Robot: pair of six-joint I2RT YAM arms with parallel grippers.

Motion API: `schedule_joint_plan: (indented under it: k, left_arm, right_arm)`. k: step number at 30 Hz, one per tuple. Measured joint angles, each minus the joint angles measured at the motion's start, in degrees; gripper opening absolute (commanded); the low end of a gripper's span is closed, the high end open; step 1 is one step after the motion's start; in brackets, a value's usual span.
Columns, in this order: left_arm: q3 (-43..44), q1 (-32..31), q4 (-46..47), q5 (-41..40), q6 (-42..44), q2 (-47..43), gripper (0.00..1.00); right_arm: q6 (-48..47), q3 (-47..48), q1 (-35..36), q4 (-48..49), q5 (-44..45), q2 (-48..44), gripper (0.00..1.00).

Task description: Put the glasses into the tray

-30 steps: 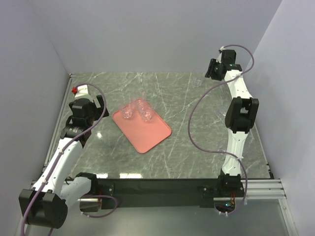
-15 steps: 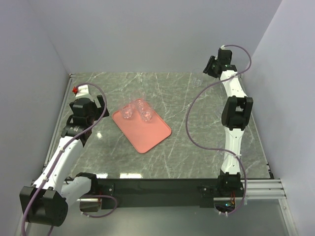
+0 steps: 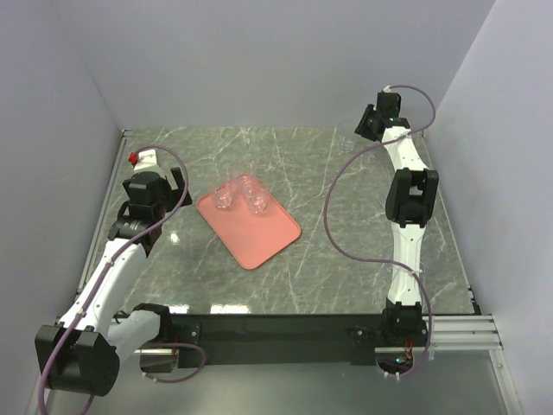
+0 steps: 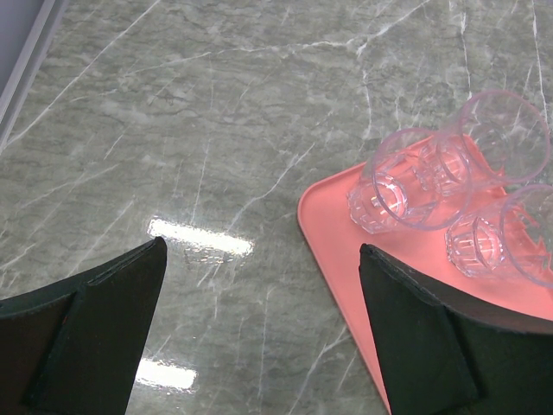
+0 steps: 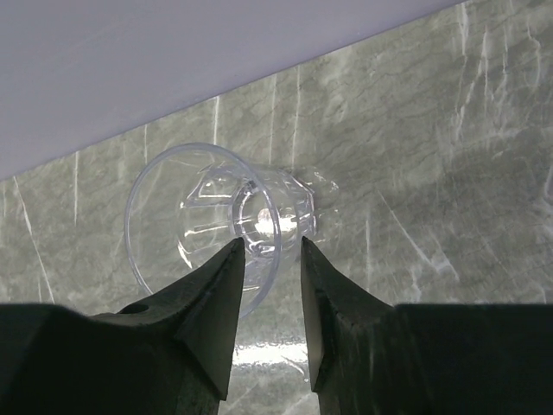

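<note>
Lone glass point(image 5: 190, 216) seemingly close against back wall point(image 5: 173, 52)

A grey-green marbled tabletop point(image 3: 302, 259) with pale veins fills the floor of the cell. Plain lilac-grey walls close it in at the far side point(image 3: 276, 60), left point(image 3: 43, 173) and right point(image 3: 510, 173). A metal rail point(image 3: 108, 203) runs along the left edge and a black bar point(image 3: 276, 328) along the near edge. Overhead light (its source out of view) leaves white glare patches point(image 4: 199, 239) on the glossy surface.

Tray point(image 4: 346, 259) cut by right edge (one glass point(image 4: 515, 235) too), far glass point(image 3: 346, 143) tiny
</note>
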Motion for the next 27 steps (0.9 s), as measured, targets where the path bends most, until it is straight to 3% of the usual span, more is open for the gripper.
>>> schedule_joint_plan:
  k: [15, 27]
  left_arm:
    - [0.00, 0.00, 0.02, 0.00, -0.02, 0.00, 0.99]
    - [0.00, 0.04, 0.00, -0.02, 0.00, 0.02, 0.98]
  right_arm:
    - [0.42, 1.77, 0.09, 0.04, 1.27, 0.46, 0.29]
    - [0.48, 3.04, 0.24, -0.55, 2.19, 1.38, 0.29]
